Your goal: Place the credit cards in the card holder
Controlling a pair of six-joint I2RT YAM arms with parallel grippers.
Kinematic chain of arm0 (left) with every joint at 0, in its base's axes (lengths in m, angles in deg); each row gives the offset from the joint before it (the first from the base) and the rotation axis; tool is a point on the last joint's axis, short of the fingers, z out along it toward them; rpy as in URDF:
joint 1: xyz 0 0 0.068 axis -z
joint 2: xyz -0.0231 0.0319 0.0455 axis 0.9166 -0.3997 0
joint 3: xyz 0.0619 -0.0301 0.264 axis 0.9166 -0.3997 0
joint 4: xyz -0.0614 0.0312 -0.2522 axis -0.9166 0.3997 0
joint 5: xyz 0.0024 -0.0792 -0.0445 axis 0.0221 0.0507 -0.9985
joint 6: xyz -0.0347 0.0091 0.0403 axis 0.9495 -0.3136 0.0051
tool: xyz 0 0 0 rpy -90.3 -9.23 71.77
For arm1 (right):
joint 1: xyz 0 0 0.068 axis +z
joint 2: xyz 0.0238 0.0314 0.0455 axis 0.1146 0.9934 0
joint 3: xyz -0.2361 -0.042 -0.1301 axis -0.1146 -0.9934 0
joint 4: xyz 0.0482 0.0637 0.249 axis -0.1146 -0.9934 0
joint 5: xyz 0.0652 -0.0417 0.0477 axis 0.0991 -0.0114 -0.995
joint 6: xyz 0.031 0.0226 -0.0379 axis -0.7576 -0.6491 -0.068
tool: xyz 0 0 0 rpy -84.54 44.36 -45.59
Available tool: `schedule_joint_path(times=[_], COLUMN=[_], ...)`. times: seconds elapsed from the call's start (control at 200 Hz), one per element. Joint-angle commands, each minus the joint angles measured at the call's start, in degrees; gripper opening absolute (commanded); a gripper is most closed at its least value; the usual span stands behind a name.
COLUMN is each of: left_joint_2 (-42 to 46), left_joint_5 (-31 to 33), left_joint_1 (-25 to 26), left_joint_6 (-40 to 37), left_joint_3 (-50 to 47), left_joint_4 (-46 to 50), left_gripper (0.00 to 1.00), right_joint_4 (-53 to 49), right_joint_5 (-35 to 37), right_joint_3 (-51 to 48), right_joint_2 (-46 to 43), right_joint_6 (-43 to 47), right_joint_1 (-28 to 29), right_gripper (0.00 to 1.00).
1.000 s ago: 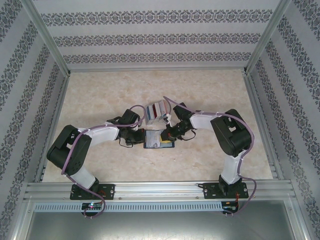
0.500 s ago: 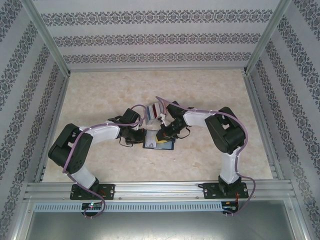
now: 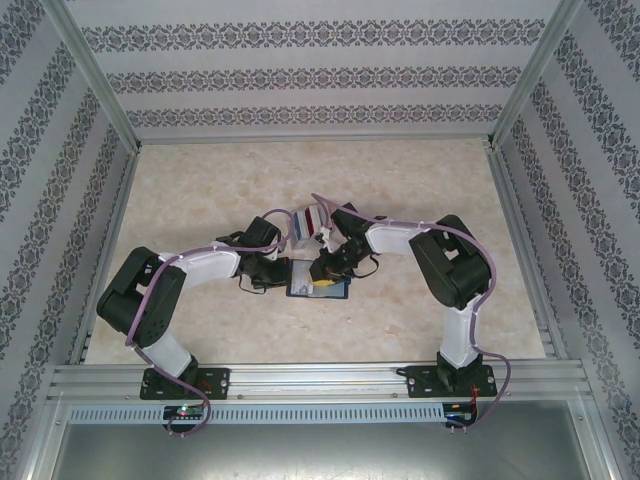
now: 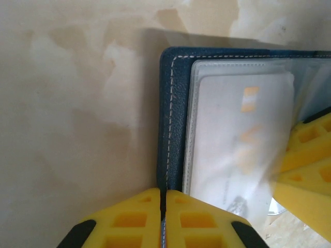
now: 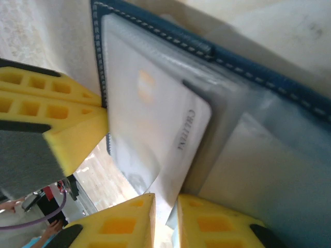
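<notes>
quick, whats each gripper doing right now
left gripper: closed on the edge of the card holder
right gripper: opening at a white credit card

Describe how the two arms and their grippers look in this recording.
Both the left arm and the right arm have white link shells between bulky black joint housings, with a lilac cable looping along each. The left gripper and right gripper carry bright yellow fingers moulded with rectangular pockets, with black patches near their bases.
</notes>
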Motion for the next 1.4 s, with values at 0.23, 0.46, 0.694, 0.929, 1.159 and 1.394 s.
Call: schedule_joint_path(times=[0.23, 0.46, 0.694, 0.929, 1.159, 1.394], left_joint_2=[8.08, 9.50, 6.08, 5.14, 4.92, 4.79], left_joint_5=[2.31, 2.27, -0.65, -0.25, 0.00, 0.10], left_joint_1=[0.23, 0.19, 0.27, 0.36, 0.30, 0.42], left_joint_6=[5.11, 5.36, 4.57, 3.99, 3.95, 3.98], left_joint_3=[-1.11, -0.66, -0.37, -0.31, -0.86, -1.27], left_joint_4=[1.68, 2.69, 0.52, 0.65, 0.21, 0.03], left_gripper=[0.16, 0.25, 0.36, 0.40, 0.40, 0.40], right_joint_4=[-2.14, -2.92, 2.20, 5.24, 8.16, 8.33], right_joint_5=[11.34, 23.89, 21.96, 21.37, 18.29, 17.46], right_joint_3=[-5.76, -8.36, -12.67, -16.05, -15.77, -14.72], right_joint_2=[-14.43, -24.25, -22.83, -20.22, -17.01, -15.80], right_joint_6=[2.22, 2.65, -4.71, -7.58, -8.74, -8.18], right_joint_1=[-0.99, -1.55, 2.08, 3.30, 3.38, 3.29], right_gripper=[0.34, 0.46, 0.48, 0.54, 0.46, 0.42])
